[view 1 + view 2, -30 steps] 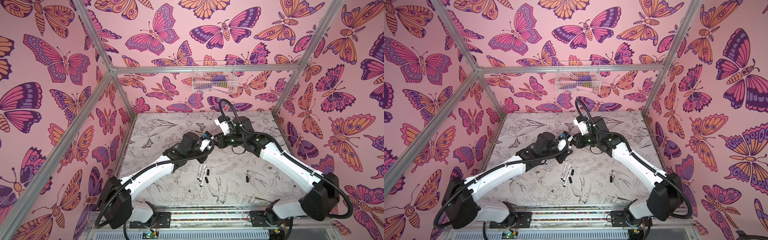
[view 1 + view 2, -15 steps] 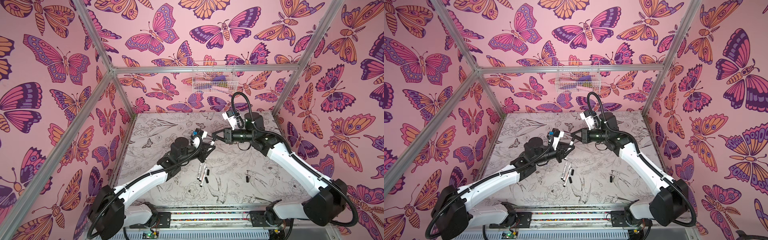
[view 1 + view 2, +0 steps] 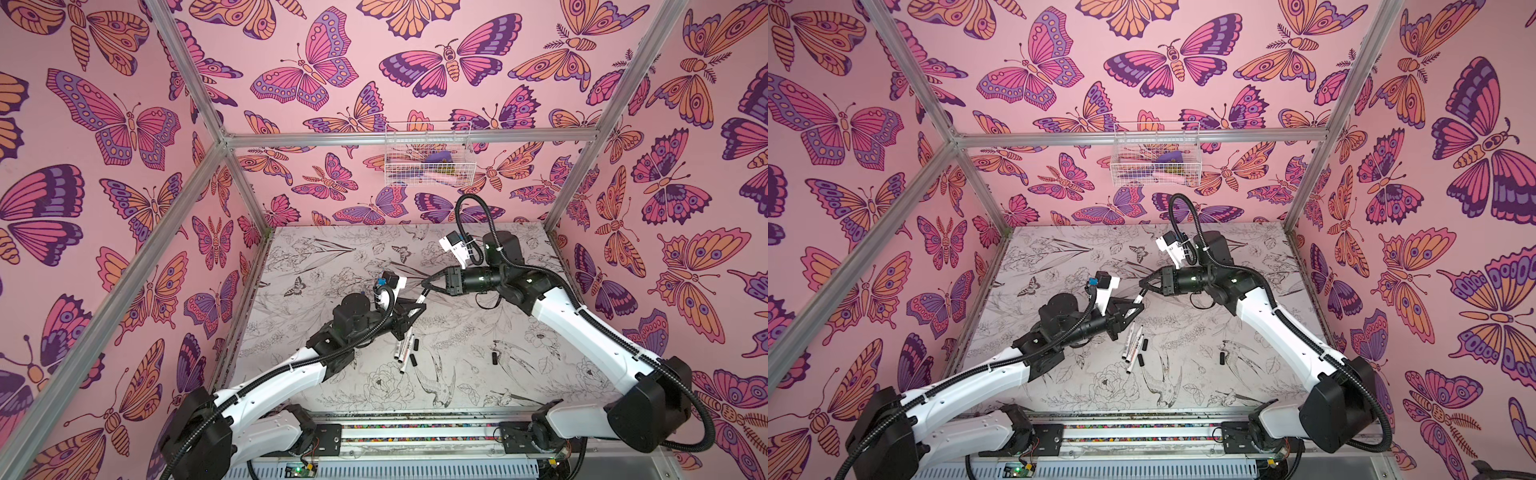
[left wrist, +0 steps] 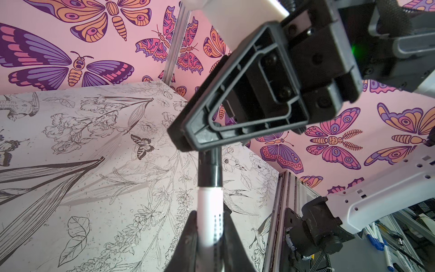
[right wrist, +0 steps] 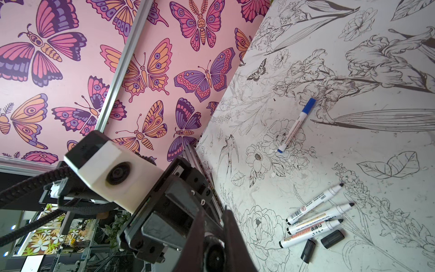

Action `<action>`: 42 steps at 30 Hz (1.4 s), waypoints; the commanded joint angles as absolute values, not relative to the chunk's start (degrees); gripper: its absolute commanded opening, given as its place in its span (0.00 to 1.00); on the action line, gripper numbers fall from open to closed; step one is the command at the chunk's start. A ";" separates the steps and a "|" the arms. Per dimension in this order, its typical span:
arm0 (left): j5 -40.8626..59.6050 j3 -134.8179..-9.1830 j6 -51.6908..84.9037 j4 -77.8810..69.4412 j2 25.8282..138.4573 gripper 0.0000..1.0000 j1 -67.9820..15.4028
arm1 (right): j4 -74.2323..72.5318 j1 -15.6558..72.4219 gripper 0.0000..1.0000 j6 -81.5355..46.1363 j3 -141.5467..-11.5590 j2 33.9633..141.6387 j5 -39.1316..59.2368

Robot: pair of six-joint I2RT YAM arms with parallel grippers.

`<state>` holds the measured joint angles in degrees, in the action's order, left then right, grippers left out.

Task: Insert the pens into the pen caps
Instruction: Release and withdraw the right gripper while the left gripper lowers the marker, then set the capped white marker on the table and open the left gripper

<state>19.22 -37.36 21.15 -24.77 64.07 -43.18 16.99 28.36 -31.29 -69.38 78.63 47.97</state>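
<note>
Underneath everything, a flower-printed table. Above its middle, tip to tip in mid-air: left gripper clamped tight on the white barrel of a held pen; right gripper pinched onto a black cap seated over that pen's tip. Clear only from the left wrist, that join of cap and barrel; in both top views merely a short pale sliver between the two claws. From the right wrist alone: a blue-capped pen lying by itself on the table, hidden in both top views. Nearer the front, three uncapped pens side by side and touching, with two loose black caps just beside them. In both top views but outside the right wrist's frame: one more black cap, well apart to the right.
</note>
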 commanded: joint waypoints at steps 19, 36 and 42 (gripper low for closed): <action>-14.03 -26.96 34.04 -10.16 56.50 0.00 -30.95 | 20.36 23.14 0.66 -32.75 -65.53 67.21 33.10; 0.12 -32.96 30.90 -1.59 79.10 0.00 -14.16 | 21.59 23.16 0.63 -32.37 -64.75 68.58 33.34; -2.12 -34.76 30.36 -2.63 85.84 0.01 -14.20 | 23.14 23.12 0.62 -31.00 -64.69 68.25 33.57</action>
